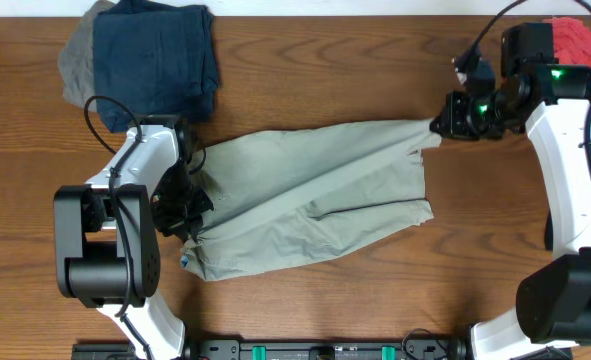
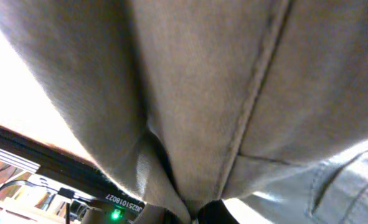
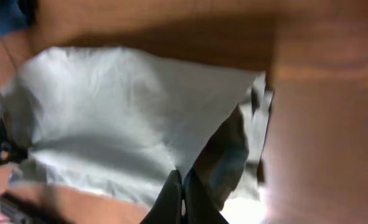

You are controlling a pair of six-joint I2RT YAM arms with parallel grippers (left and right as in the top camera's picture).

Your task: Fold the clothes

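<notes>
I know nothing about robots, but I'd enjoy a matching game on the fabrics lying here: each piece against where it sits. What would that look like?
Things:
1. pale khaki shorts
2. dark navy garment
3. red cloth

Places:
A. bunched in the far right corner
B. spread in the middle, pinched by the left pincer at one end and the right pincer at the other
C. folded at the far left

Pairs: 1-B, 2-C, 3-A
</notes>
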